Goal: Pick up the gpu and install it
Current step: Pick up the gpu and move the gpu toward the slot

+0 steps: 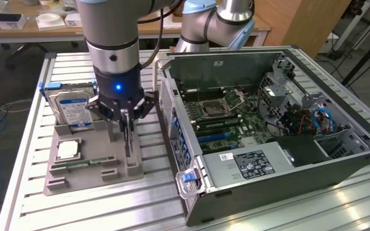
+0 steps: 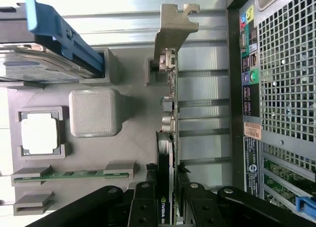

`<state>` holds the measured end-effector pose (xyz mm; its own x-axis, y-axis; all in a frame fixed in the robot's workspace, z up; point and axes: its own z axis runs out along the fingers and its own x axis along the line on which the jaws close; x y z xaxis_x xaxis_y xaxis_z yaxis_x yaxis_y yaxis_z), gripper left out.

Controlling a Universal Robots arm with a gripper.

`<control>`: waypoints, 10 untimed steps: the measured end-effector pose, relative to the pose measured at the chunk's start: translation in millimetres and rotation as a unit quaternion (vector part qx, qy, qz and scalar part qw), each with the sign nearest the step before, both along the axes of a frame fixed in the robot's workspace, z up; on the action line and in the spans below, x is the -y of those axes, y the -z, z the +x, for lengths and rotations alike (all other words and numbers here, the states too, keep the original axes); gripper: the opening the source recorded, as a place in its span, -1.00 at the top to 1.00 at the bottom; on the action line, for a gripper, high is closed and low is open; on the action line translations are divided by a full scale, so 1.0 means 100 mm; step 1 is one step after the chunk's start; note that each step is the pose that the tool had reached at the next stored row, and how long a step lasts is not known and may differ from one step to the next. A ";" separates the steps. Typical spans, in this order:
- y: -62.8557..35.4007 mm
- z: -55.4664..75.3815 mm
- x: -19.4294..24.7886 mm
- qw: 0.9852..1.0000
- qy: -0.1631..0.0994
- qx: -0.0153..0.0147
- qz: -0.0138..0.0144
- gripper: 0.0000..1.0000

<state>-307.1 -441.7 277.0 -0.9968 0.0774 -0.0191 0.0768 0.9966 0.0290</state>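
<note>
Gripper (image 2: 165, 176): recorded closest to the wrist camera, its two fingers pressed in on either face of the gpu (image 2: 168, 106), which was pinched by its upper edge. Card: seen edge-on, stood upright on its long edge at a slot of the grey holder (image 2: 129, 138), with the silver end bracket (image 2: 173, 32) at its far end; whether it had been raised clear of the slot could not be told. Handling, as judged: light and stiff, but thin and fragile, with bare components exposed. A firm grip across the flat faces near the cooler block was thought safest, the contact edge and the bracket being left alone, and the card was expected to tilt or twist if held far off centre. Same holder: a narrow memory stick (image 2: 74, 175) stood on its long edge, a square processor (image 2: 40, 133) set in its recess, and a hard drive (image 1: 73, 108) stood upright in a blue carrier. Beyond, to the exterior view's right: an opened computer case (image 1: 236, 52), its motherboard (image 1: 227, 113) exposed, placed just beside the holder. All was carried on a slatted metal table (image 1: 140, 204).
</note>
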 end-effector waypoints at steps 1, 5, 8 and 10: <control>-0.030 0.00 0.000 1.000 0.000 0.000 0.000 0.47; -0.168 0.00 0.000 1.000 0.000 0.000 0.000 0.47; -0.269 0.00 0.000 1.000 0.000 0.000 0.001 0.47; -0.318 0.00 0.000 1.000 0.000 0.000 0.001 0.47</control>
